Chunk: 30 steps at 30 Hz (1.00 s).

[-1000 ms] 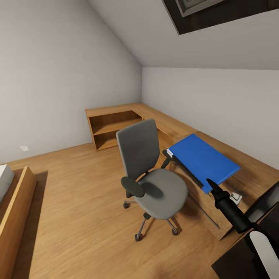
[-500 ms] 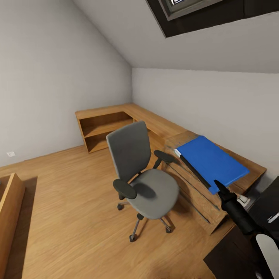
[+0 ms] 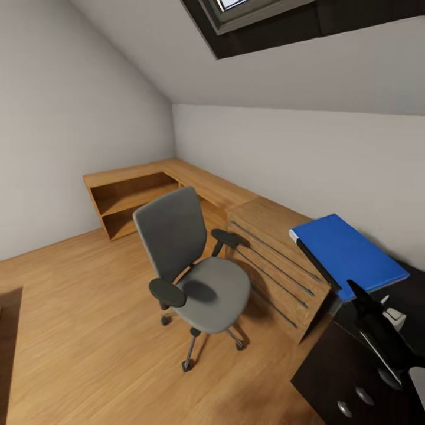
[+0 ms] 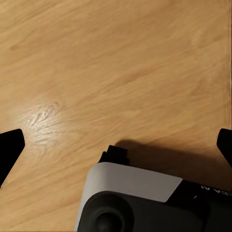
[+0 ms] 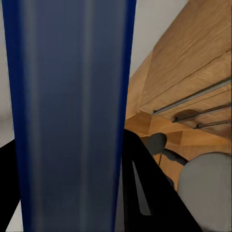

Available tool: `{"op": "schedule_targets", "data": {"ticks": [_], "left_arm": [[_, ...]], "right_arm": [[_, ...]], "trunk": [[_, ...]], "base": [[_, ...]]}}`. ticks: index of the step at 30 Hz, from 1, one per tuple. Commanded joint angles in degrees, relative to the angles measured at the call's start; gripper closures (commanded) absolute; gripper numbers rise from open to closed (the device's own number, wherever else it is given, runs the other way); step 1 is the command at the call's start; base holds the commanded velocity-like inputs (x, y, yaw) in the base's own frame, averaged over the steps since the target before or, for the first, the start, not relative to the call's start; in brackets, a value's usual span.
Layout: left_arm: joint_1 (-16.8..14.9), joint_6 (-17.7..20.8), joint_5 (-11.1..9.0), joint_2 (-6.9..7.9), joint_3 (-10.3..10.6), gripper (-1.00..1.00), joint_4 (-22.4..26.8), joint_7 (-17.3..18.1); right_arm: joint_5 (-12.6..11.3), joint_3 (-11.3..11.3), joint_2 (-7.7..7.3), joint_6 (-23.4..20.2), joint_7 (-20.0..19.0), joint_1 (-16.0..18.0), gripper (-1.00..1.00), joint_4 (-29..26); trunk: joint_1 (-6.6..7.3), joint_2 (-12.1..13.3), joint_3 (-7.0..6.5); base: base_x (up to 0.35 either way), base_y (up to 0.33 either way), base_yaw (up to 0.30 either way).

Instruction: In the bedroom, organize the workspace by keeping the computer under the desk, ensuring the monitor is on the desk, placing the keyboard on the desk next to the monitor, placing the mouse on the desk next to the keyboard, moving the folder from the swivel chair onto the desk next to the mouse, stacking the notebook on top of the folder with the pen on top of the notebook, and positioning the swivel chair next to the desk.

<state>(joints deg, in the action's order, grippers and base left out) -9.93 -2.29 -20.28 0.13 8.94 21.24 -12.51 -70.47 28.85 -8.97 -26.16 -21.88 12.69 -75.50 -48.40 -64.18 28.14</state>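
Blue folder (image 3: 348,254) gripped in right claw (image 3: 361,295) above desk (image 3: 354,378).

Blue folder (image 3: 348,254) — flat, tilted, aloft above black cabinet, gripped by right claw (image 3: 359,293). Grey swivel chair (image 3: 192,265) upright on floor — seat bare.

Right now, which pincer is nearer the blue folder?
Right. The right pincer is shut on the folder, gripping its near edge. The left pincer hangs open over bare wood floor.

Desk (image 3: 366,378) cut off by frame edge
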Motion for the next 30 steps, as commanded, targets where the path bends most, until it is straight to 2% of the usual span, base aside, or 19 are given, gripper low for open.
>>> {"op": "schedule_targets", "data": {"ticks": [1, 6, 9, 13, 18, 30], "left_arm": [[-0.05, -0.91, -0.38, -0.10, 0.48, -1.00, -0.02, -0.37], [-0.05, -2.51, 0.70, -0.38, 0.38, -1.00, -0.10, -0.41], [-0.07, -2.70, 0.85, -0.47, 0.43, -1.00, -0.67, -0.36], [-0.08, -3.12, 1.03, -0.48, 0.59, -1.00, -3.45, -0.41], [-0.08, -5.84, 1.04, -0.71, 0.47, -1.00, -3.61, -0.41], [-0.07, -6.06, 1.04, -0.83, 0.55, -1.00, -3.74, -0.41]], "right_arm": [[-0.46, 0.25, 0.01, -0.49, 0.00, 0.06, 1.00, 0.17], [-0.46, 0.76, -0.06, -0.32, 0.00, 0.06, 1.00, 1.80], [-0.46, 2.65, -0.07, -0.21, 0.05, 0.06, 1.00, 2.41], [-0.46, 2.87, -0.06, 0.95, 0.08, 0.06, 1.00, 3.12], [-0.45, 2.88, -0.08, 1.81, 0.08, 0.06, 1.00, 3.55], [-0.38, 2.88, -0.17, 4.53, 0.08, 0.06, 1.00, 4.74]], "trunk": [[0.00, -0.03, 0.05], [0.00, -0.03, 0.05], [0.00, -0.03, 0.05], [0.00, -0.03, 0.05], [0.00, -0.03, 0.05], [0.00, -0.03, 0.05]], "base": [[0.000, 0.000, -0.287], [0.000, 0.000, -0.289], [0.000, -0.074, -0.291], [0.000, -0.221, -0.292], [0.000, -0.014, -0.292], [0.000, 0.000, -0.292]]}}
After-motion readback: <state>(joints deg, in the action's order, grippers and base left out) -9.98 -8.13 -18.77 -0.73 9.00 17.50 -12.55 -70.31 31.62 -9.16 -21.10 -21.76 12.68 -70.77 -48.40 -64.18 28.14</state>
